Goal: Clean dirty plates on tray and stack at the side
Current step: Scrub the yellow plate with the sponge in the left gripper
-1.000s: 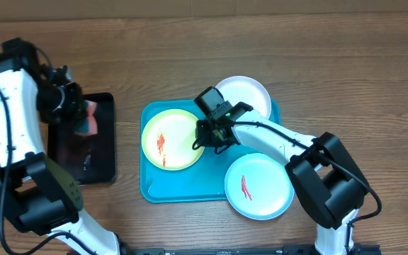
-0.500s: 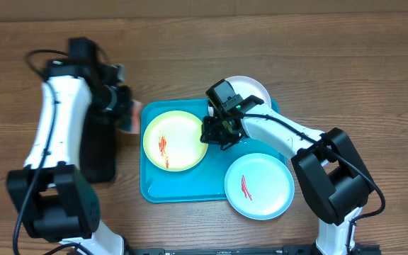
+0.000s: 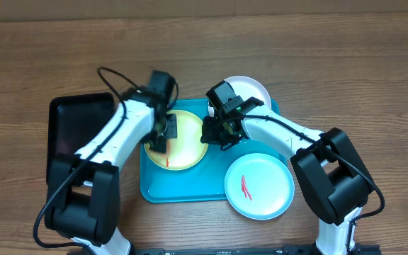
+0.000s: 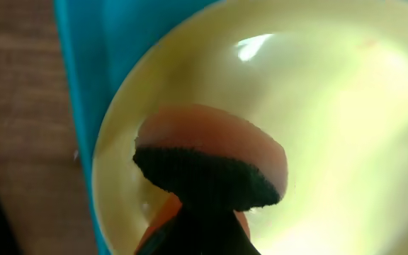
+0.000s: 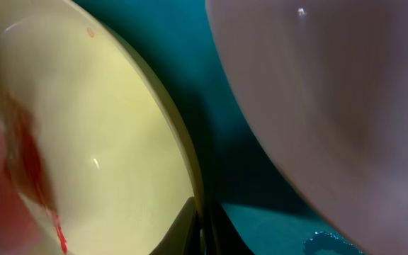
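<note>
Pink sponge [image 4: 211,145] now over yellow-green plate [image 3: 187,147], off black tray [image 3: 75,134].

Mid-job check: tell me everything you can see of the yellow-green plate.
The yellow-green plate is round, glossy and plastic-looking, with a shallow raised rim. It lies in the turquoise tray, beside two paler plates. A red sauce smear marks its surface near the sponge. The right gripper appears to pinch its rim. The left gripper holds a pink sponge, dark-faced, over the plate; whether it touches is unclear.
</note>
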You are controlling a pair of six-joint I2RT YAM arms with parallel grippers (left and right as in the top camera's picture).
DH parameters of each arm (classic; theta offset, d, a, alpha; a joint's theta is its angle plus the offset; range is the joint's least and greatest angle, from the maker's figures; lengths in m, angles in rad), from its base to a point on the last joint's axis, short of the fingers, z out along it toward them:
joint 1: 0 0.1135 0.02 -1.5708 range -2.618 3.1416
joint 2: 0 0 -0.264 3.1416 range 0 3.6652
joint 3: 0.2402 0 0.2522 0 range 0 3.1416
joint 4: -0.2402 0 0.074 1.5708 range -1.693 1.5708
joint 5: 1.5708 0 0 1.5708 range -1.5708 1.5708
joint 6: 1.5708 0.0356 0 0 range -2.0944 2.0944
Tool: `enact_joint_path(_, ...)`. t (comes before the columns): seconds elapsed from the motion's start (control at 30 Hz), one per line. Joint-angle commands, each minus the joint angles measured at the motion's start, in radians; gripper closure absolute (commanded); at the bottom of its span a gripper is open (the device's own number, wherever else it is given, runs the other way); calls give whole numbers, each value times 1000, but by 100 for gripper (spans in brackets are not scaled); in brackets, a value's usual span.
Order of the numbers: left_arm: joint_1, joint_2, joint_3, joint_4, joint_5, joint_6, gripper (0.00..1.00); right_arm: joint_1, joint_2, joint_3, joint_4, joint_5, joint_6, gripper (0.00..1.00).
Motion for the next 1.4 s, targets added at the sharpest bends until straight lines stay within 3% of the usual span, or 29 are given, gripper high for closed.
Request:
enact_joint_path(0.0,-9,-30,-42,7,-192,-107,96,2,14,-12,14,6,5,95)
enact_joint_path(0.2,-23,-29,-101,59,-135,-103,96,2,14,-12,19,6,5,95)
enact_joint_path(0.33,-31,-25,-124,122,195,51,96,3,14,-12,19,6,5,95)
enact_joint_path(0.47,-29,-11,-124,150,466,105,96,3,14,-12,18,6,5,95)
enact_joint_path(0.67,-24,-9,-124,230,349,55,96,3,14,-12,16,6,4,95)
enact_joint_path(0.93,-22,-5,-124,298,-200,-54,96,3,14,-12,10,6,4,95)
enact_joint_path(1.03,-22,2,-124,266,-278,-54,96,3,14,-12,10,7,4,95)
enact_joint_path(1.2,-23,4,-124,134,-172,-40,96,3,14,-12,10,10,5,95)
enact_joint_path(1.37,-23,4,-124,45,298,195,96,3,14,-12,10,10,5,94)
